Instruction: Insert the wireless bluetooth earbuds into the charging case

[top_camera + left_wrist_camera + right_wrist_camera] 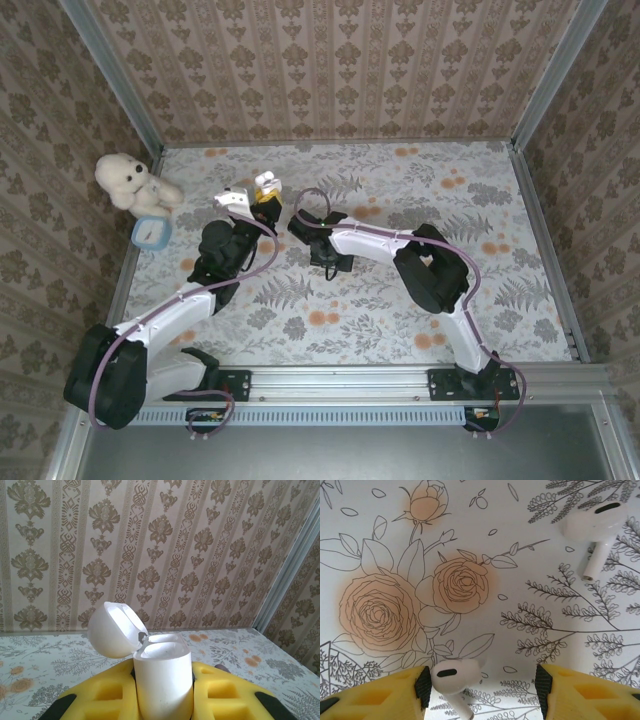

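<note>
Yellow foam pads (107, 697) of the left end effector (162, 700) press on both sides of the white case (164, 680), so it is closed on the case and holds it upright. The lid (114, 630) stands open, hinged back and tilted to the left of the wrist view, its pale inside showing. The mouth of the case faces up; what lies in it I cannot tell. Beyond it the table (30, 665) runs to a wall (200, 555) papered in brown stripes and ornaments.

The right end effector (483, 684) hangs low over the table with its jaws apart. Between them lies one white earbud (454, 675), its black grille up. It is touching or just beside the dark tip of the pad at the left of that view and well apart from the other pad, so nothing squeezes it. A second earbud (597, 527), also white, lies on the table farther out, near the top right of the view, apart from both pads. Both rest on a cloth printed with orange roses and grey ferns.

From above, the two end effectors sit near each other around the middle of the table, the left one with the case farther back. At the far left corner sits a white plush toy (125, 180), with a small blue object (150, 232) just in front of it.
</note>
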`<state>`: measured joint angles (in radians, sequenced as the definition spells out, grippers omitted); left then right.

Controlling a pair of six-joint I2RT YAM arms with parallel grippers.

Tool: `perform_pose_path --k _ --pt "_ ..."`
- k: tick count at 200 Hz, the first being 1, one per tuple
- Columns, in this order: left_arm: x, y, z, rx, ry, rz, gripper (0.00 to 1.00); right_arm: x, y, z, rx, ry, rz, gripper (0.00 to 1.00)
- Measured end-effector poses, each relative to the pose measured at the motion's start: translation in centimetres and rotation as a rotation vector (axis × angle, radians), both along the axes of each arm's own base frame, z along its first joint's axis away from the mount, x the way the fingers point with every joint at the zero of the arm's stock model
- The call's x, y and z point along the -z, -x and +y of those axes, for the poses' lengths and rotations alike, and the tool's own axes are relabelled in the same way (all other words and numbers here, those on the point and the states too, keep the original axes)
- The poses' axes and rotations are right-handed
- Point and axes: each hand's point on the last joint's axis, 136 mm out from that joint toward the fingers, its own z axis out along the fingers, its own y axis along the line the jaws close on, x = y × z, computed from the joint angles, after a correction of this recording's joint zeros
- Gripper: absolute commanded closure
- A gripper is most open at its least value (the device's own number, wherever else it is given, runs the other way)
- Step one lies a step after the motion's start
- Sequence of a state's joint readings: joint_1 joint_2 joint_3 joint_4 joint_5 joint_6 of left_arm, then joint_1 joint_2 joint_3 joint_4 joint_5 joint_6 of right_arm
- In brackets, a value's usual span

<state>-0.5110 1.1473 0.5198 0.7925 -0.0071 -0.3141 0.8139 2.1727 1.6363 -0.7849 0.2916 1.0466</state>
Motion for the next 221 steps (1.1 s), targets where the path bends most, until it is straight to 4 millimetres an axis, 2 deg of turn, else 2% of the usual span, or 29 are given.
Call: perform_pose_path --k 41,95,162,221 --pt "0.0 0.0 0.0 0.0 0.0 0.0 1.0 0.2 -0.1 0.2 -0.03 0.007 0.006 0.41" --pt "0.0 0.0 0.0 0.0 0.0 0.0 1.0 0.3 -0.5 0.7 -0.066 0.01 0.005 0.47" --pt "0.0 0.0 0.0 0.0 0.0 0.0 1.0 0.3 -0.8 1.2 -0.08 -0.005 -0.004 0.65" --pt "0.0 0.0 0.0 -0.001 0.0 0.0 1.0 0.3 -0.9 1.2 -0.079 -0.007 -0.006 0.73"
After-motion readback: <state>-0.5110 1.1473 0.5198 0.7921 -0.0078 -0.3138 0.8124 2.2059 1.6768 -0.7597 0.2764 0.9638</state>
